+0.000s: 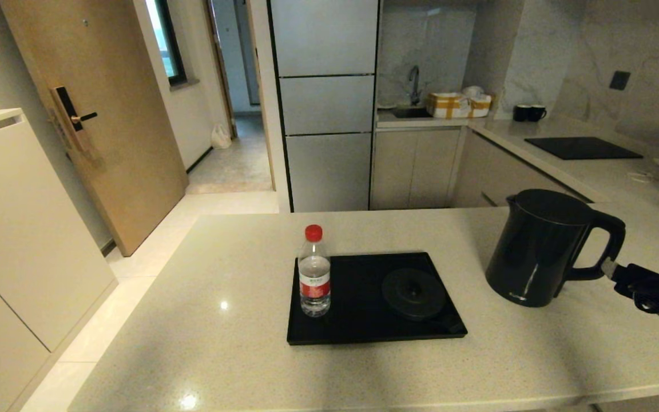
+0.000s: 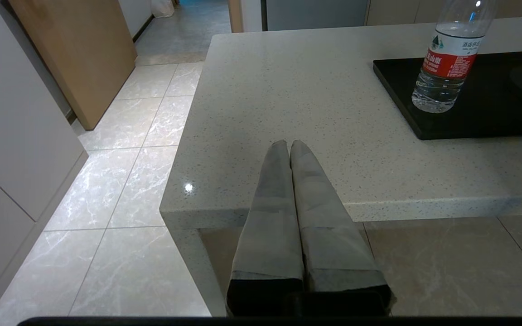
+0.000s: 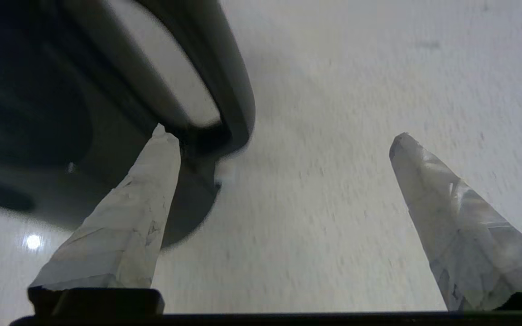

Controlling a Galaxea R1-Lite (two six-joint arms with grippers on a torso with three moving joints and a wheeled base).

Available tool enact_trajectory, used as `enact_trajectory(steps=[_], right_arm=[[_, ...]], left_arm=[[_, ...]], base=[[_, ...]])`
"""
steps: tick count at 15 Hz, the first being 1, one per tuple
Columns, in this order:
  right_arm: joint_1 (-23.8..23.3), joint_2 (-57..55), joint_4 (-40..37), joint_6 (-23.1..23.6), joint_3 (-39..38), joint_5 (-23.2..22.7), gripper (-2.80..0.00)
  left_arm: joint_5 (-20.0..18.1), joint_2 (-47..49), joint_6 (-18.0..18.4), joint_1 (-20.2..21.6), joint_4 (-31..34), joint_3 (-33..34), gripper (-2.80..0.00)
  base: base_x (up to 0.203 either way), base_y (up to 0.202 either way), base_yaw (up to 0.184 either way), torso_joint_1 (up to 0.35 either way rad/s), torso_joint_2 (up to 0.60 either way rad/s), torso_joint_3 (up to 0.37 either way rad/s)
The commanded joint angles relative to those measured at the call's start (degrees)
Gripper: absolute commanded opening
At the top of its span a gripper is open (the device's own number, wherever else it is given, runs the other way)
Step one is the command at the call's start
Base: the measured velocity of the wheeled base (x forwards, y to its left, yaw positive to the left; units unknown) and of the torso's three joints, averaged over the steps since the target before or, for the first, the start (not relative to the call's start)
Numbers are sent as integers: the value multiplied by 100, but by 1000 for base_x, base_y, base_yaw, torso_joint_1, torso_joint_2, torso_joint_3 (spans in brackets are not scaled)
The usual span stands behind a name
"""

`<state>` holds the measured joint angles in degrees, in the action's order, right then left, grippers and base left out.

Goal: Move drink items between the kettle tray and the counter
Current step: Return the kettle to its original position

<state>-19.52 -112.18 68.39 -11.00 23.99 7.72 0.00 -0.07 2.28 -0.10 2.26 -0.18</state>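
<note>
Your kettle (image 1: 541, 249) stands on the surface (image 1: 221, 355), off its tray (image 1: 364, 329); the bottle (image 1: 314, 274) is on the tray. Right gripper (image 3: 283, 140) fingers are apart beside the handle; left gripper (image 2: 289, 146) is parked, fingers together.

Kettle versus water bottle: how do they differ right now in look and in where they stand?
The kettle is matte black, opaque and wide, with a loop handle; the water bottle is clear, slim, red-capped and red-labelled. The kettle stands on the counter, off the tray's right side; the bottle stands on the kettle tray, at its left edge. The open right tool is at the kettle's handle; nothing is near the bottle. Both stand upright.
</note>
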Motion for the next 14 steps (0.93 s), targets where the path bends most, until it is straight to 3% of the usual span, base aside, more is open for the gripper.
enact_trajectory(steps=[1,6,14], right_arm=[[-8,-304,210,-8,71,11,0],[29,-1158,580,4,570,-21,0],[53,-1435,487,54,1105,-34,0]], left_arm=[[0,7,1,1,3,1,-280],[0,7,1,1,3,1,-280],[0,7,1,1,3,1,-280]], base=[[0,0,0,0,0,0],[0,0,0,0,0,0],[0,0,0,0,0,0]])
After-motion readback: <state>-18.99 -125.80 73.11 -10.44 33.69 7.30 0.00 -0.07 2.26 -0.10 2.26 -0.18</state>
